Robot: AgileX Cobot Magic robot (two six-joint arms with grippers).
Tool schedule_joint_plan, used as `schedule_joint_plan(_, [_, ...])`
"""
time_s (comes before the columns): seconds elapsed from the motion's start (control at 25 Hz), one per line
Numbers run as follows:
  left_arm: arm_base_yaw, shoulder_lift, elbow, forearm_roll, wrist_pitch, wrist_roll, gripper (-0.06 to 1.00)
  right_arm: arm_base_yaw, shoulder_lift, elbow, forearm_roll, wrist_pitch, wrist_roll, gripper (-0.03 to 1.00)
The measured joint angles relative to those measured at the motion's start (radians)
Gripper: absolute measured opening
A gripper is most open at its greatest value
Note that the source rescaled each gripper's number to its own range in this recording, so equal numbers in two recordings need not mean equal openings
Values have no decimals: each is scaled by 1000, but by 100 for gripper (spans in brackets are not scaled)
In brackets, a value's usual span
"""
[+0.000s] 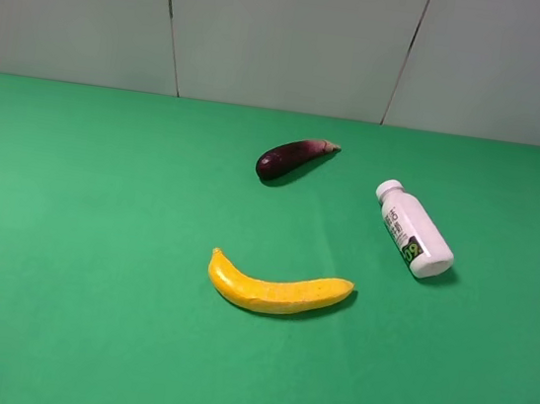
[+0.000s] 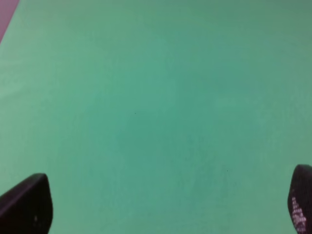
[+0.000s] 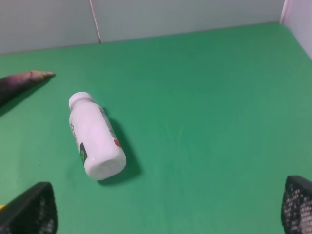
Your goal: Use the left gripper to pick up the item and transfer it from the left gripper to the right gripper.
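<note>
White plastic bottle [image 1: 414, 230] lay on its side on the tabletop [image 1: 96, 239], right of the eggplant [image 1: 294, 157]. I judged it light, rigid, slippery; grasp mid-body. Left hand [image 2: 161, 204] and right hand [image 3: 165, 207] both released.

The bottle [image 1: 414, 230] lies on its side on the table [image 1: 76, 236], right of centre, its cap toward the far side. The eggplant [image 1: 294, 158] lies to its left and a little farther back. The banana [image 1: 276, 290] lies nearer, left of the bottle and in front of the eggplant, all three apart.
</note>
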Motion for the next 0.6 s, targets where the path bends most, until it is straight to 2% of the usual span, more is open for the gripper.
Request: schedule_joint_plan(0.6, [0,0,0,0,0,0,93,0,0,0,0,0,0,100])
